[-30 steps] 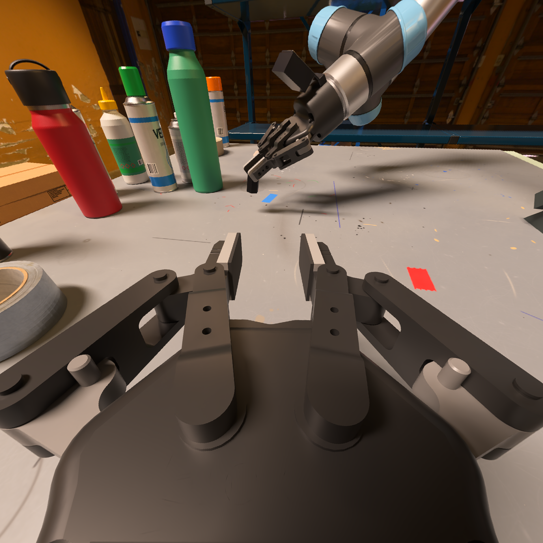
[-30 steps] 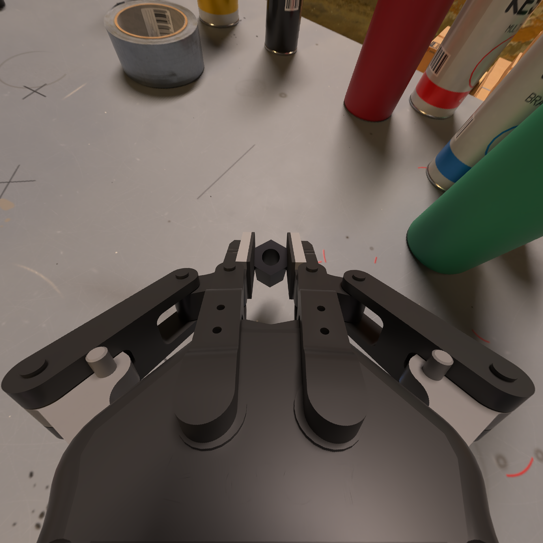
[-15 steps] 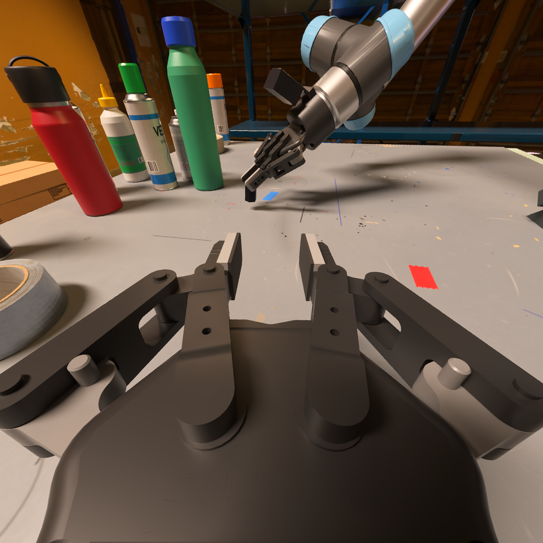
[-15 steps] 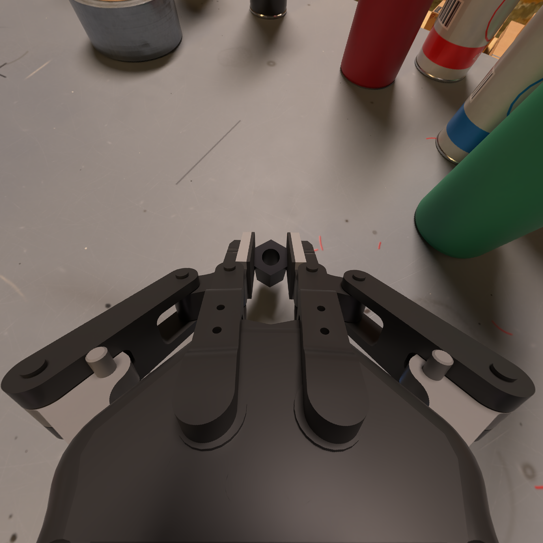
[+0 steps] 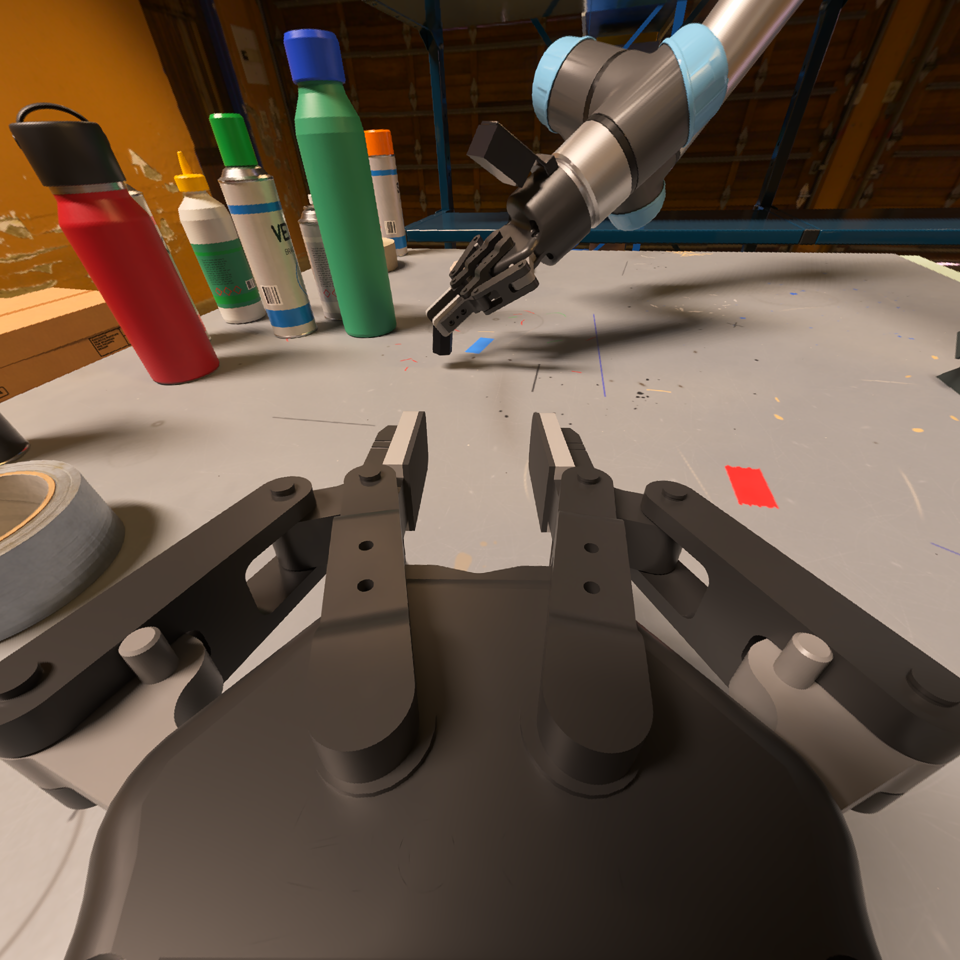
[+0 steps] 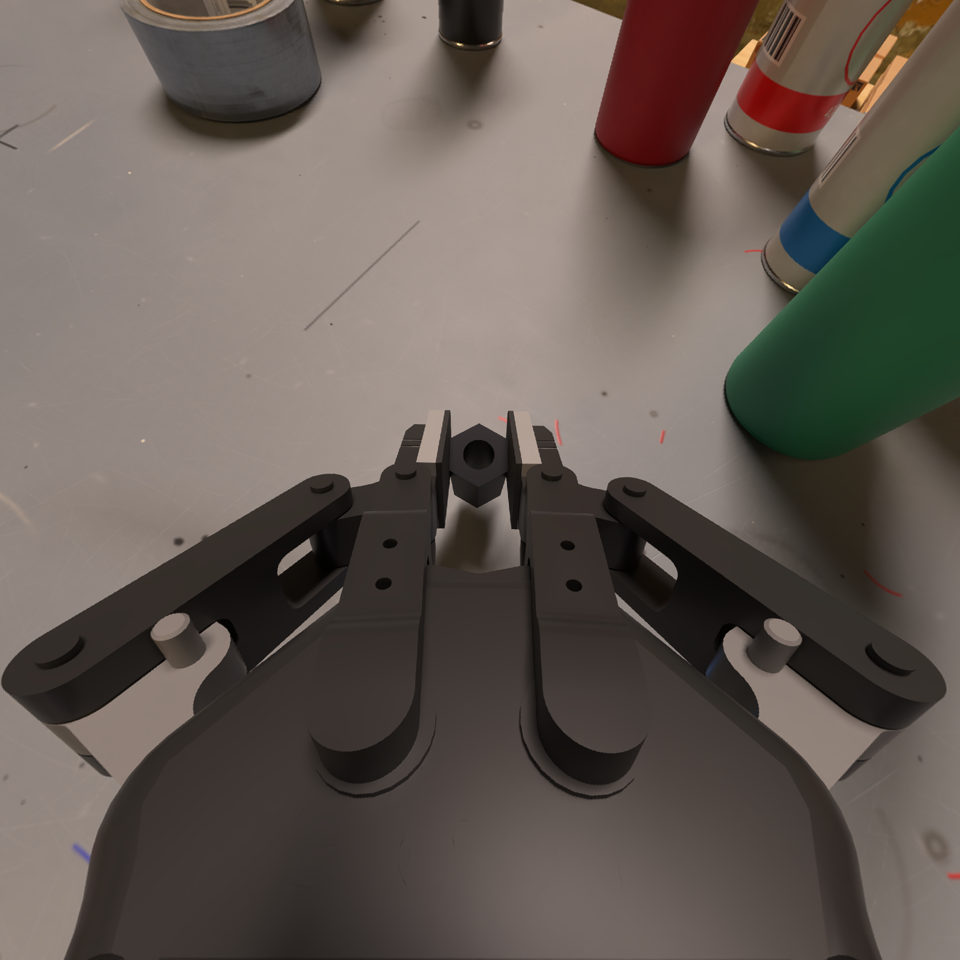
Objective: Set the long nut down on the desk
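Observation:
The long nut [image 6: 477,460] is a dark hexagonal piece with a round bore. It stands upright between the pads of my right gripper [image 6: 478,431], which is shut on it. In the left wrist view the nut [image 5: 442,343] hangs below the right gripper [image 5: 448,326], its lower end at or just above the grey desk [image 5: 675,363], beside a blue tape mark [image 5: 479,345]. My left gripper [image 5: 478,441] is open and empty, low over the desk in front.
A green bottle [image 6: 852,343] stands close on the right of the nut in the right wrist view, on its left in the left wrist view [image 5: 340,208]. A red flask [image 5: 124,260], spray cans [image 5: 265,244] and a grey tape roll [image 5: 47,540] stand around. A red tape mark [image 5: 750,485] lies on the desk.
My right gripper has come down toward the desk with the nut in it, closer to the green bottle. My left gripper has not moved.

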